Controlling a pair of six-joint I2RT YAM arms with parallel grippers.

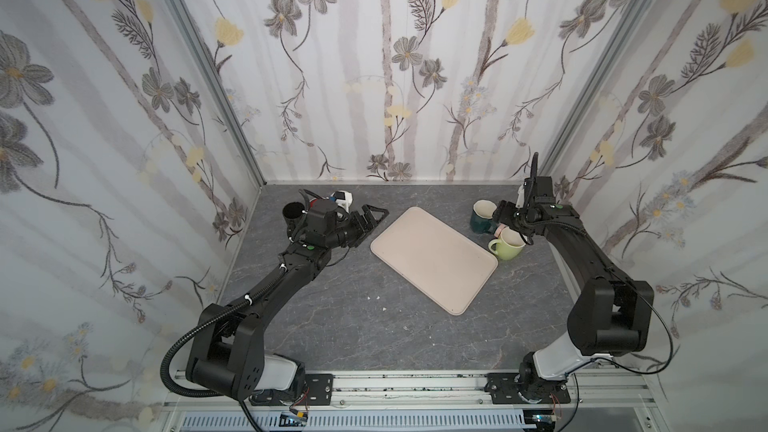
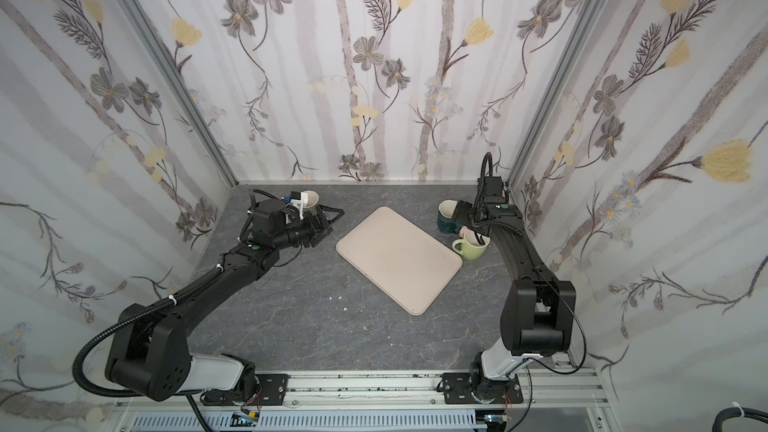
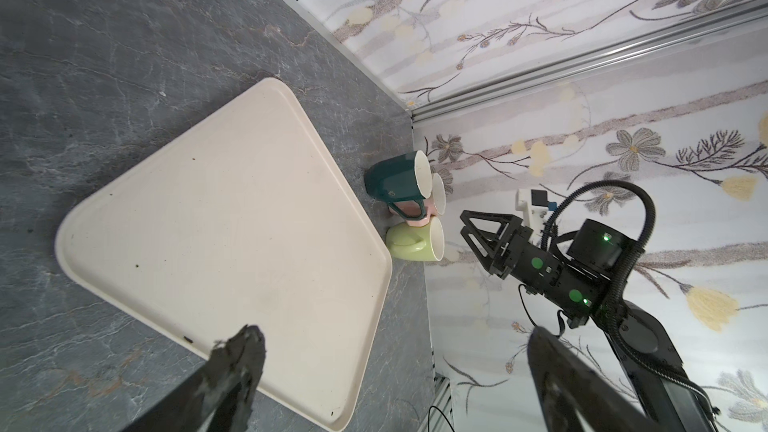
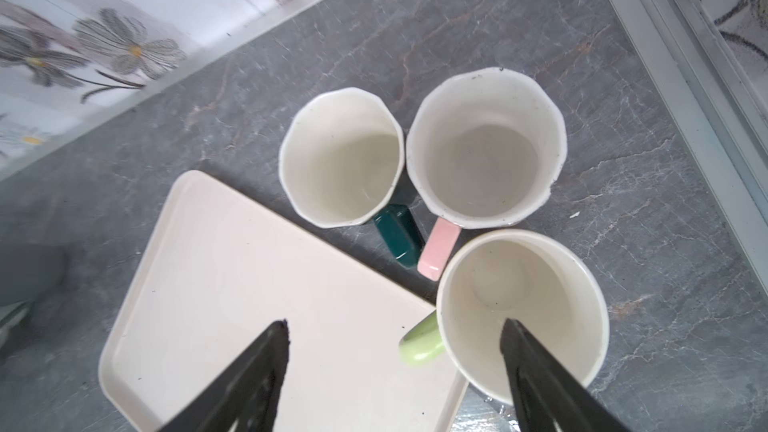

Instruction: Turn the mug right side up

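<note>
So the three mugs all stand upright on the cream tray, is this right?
No. The dark green mug, pink mug and light green mug stand upright on the table beside the cream tray, not on it; the left wrist view shows this.

The left arm point(image 1: 266, 286) stretches from its near-left base toward the far left. Its wrist lies level, so the left gripper point(image 1: 376, 217) points right toward the middle with its jaws spread wide. The right arm point(image 1: 582, 251) reaches from the near right to the far right, its wrist bent over and the right gripper point(image 4: 395, 328) aimed straight down, jaws well apart.
</note>
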